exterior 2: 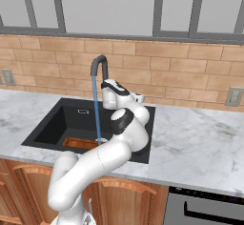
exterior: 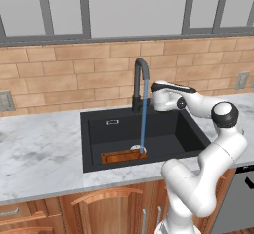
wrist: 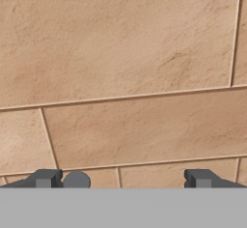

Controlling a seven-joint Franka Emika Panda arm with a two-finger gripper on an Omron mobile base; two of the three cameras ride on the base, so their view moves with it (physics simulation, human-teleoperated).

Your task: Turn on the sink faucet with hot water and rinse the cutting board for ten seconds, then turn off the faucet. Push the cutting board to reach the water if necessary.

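Note:
The black gooseneck sink faucet [exterior: 141, 77] [exterior 2: 97, 66] stands at the back of the black sink [exterior: 99, 129] [exterior 2: 52, 124]. A pale-blue stream of water [exterior: 144, 119] [exterior 2: 96, 114] falls straight from its spout. The stream lands on the right end of the orange-brown cutting board [exterior: 119, 155] [exterior 2: 80, 144], which lies flat along the basin's front wall. My gripper [exterior: 150, 100] [wrist: 123, 178] hovers beside the faucet's base, to its right, facing the brick wall. Its fingertips [wrist: 46, 178] stand wide apart and open. A small dark round knob [wrist: 76, 179] shows next to the left fingertip.
The white drain [exterior: 137, 148] peeks out behind the board's right end. Marble counter [exterior: 39, 148] [exterior 2: 200, 143] runs along both sides of the sink. A brick backsplash [wrist: 125, 77] rises close behind the faucet, with wall outlets [exterior: 6, 100] [exterior 2: 232, 96].

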